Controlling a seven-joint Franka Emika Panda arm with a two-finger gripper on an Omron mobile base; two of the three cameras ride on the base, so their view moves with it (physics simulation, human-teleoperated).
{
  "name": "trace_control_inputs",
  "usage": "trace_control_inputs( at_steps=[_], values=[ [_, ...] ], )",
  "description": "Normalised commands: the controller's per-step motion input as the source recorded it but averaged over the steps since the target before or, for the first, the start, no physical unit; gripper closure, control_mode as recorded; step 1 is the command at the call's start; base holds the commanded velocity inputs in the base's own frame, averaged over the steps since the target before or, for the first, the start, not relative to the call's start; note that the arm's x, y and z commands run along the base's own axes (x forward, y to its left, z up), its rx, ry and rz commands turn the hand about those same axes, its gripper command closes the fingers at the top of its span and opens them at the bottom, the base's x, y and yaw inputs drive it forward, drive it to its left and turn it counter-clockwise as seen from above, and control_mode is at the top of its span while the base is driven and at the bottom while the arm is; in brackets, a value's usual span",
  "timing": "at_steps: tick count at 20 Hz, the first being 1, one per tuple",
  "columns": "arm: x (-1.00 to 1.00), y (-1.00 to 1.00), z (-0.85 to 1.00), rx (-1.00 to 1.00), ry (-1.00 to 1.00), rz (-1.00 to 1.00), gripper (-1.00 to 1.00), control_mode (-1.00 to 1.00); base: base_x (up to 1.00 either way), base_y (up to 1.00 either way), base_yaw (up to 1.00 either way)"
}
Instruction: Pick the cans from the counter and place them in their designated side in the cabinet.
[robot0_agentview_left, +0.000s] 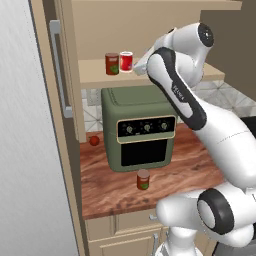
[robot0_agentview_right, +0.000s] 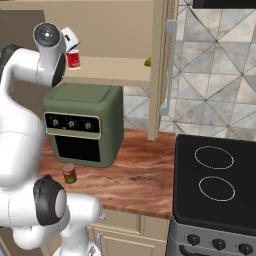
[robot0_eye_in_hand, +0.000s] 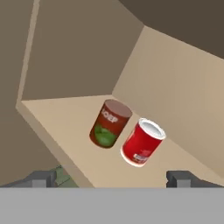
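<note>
Cabinet (robot0_agentview_left: 165, 72) shelf, upper centre of the left base view: red can (robot0_agentview_left: 126, 61) just beside brown can (robot0_agentview_left: 112, 64). Third can (robot0_agentview_left: 143, 179) lower centre on the counter (robot0_agentview_left: 110, 187), probably next. Gripper (robot0_eye_in_hand: 109, 180) spread apart, empty, calling for withdrawal and descent.

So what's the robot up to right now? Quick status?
Gripper open, empty, just off the cabinet shelf. Bright red can and brown-red can stand on it, side by side. Third can waits on counter, before green oven.
</note>
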Motion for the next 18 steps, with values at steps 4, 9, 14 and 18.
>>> trace_control_inputs(
  at_steps=[4, 9, 14, 18],
  values=[
    [-0.80, -0.01, -0.25, 0.00, -0.04, 0.00, -1.00, -1.00, 0.00, 0.00, 0.00],
    [-0.68, 0.07, -0.19, 0.04, -0.03, 0.00, -1.00, -1.00, 0.00, 0.00, 0.00],
    [-0.61, 0.02, -0.06, 0.01, 0.02, 0.00, -1.00, -1.00, 0.00, 0.00, 0.00],
    [-0.65, -0.01, -0.06, -0.01, 0.10, 0.00, -1.00, -1.00, 0.00, 0.00, 0.00]
  ],
)
